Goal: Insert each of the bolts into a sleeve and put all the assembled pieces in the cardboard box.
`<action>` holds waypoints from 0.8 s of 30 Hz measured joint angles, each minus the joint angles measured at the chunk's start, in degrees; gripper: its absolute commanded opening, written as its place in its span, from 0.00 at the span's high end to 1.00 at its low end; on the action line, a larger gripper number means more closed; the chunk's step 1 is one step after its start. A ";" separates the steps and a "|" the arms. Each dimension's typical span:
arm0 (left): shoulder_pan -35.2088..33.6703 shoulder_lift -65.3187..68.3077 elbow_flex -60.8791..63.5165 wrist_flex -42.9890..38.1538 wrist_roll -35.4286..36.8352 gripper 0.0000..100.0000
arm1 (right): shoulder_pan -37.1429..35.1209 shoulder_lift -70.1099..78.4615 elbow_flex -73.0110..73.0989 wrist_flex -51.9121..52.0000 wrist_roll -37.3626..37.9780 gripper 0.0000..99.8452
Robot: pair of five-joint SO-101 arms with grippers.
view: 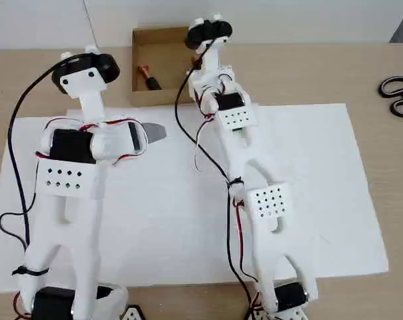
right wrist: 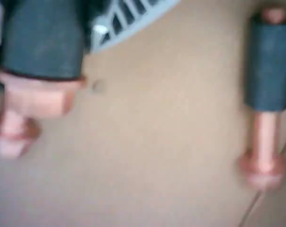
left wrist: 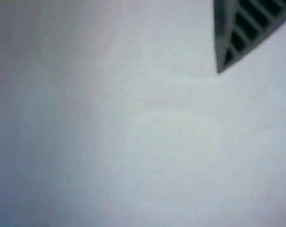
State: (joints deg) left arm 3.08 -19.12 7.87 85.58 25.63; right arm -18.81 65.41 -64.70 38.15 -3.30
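Left gripper (view: 154, 132): hangs low over the white paper (view: 188, 220), near the sheet's far-left part. Cannot tell if it is spread or pressed together.
Right gripper (right wrist: 112, 28): down inside the cardboard box (view: 140, 40), just past the paper's far edge. Cannot tell if it is pinching anything.
Piece at gripper (right wrist: 39, 66): a copper bolt in a dark sleeve, right against the right gripper. Cannot tell if it is held or resting on the box floor.
Second piece (right wrist: 268, 94): a bolt in a sleeve, lying on the box floor, apart from the first.
Risk, drop: if the piece is let go while off the floor, it probably rolls into the second piece, or the bolt slips partway out of its sleeve.
Risk, exit: the arm sits close to the box wall. Lifting out at an angle could catch the rim and drag or tip the light box.
Risk, cable: the black lead runs along the right arm and could snag on the rim.
Right wrist view vs high: the wrist view shows three bolts close up, with sleeves visible on two. In the high view the arm covers the right half of the box.
High vs wrist views: the high view places both arms, the paper, and the scissors (view: 397, 95) off on the surface (view: 321, 73).
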 measured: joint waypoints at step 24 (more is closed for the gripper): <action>0.00 0.00 0.00 0.00 0.00 0.69 | -1.49 15.38 -17.58 -2.73 4.13 0.99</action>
State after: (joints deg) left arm 3.08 -19.12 7.87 85.58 25.63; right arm -20.31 80.79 -82.29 35.43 0.84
